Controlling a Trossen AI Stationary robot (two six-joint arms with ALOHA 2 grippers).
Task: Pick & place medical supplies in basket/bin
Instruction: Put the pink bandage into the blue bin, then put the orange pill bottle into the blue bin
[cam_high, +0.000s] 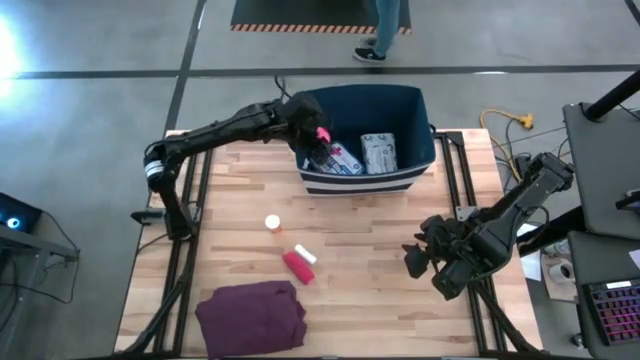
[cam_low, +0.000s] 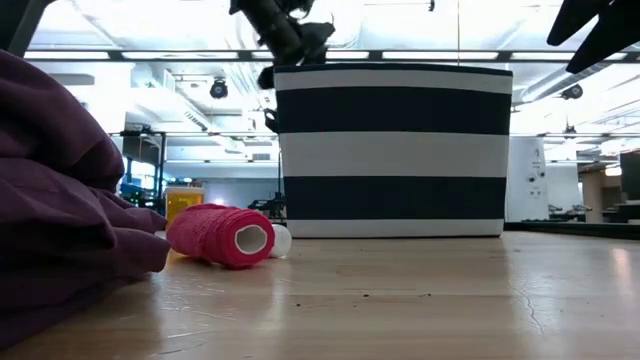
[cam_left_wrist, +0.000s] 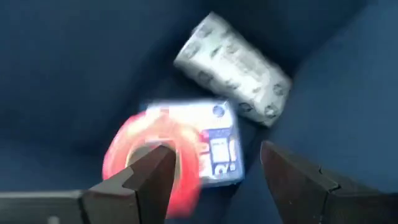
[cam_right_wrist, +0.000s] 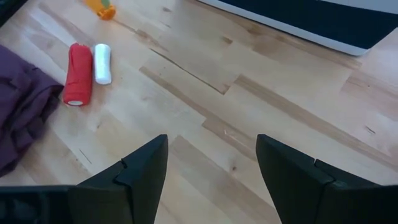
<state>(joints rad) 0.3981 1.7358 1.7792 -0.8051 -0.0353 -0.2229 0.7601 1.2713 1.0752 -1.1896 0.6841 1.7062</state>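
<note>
My left gripper (cam_high: 314, 136) (cam_left_wrist: 214, 163) is open above the navy-blue striped bin (cam_high: 418, 102) (cam_low: 390, 150), pointing down into it. A pink tape roll (cam_high: 322, 132) (cam_left_wrist: 121, 155) shows blurred at one of its fingers. On the bin's floor lie the blue first-aid pouch (cam_high: 341, 160) (cam_left_wrist: 219, 143) and the grey-white printed packet (cam_high: 379, 152) (cam_left_wrist: 233, 68). A red roll (cam_high: 296, 266) (cam_right_wrist: 77, 82) and a small white roll (cam_high: 306, 254) (cam_right_wrist: 102, 63) lie side by side on the table. My right gripper (cam_high: 414, 260) (cam_right_wrist: 211, 163) hangs open over the table's right part. My left gripper is open, and the pink tape roll (cam_left_wrist: 118, 163) shows blurred behind one finger (cam_left_wrist: 152, 177) over the bin. I cannot tell whether the finger touches the roll or passes through its ring.
A folded maroon cloth (cam_high: 250, 315) (cam_low: 60, 200) lies at the near edge. A small white and orange item (cam_high: 272, 223) (cam_right_wrist: 101, 7) sits mid-table, in front of the bin. Bare wood lies between the rolls and my right gripper. A person's legs (cam_high: 385, 30) stand beyond the far edge.
</note>
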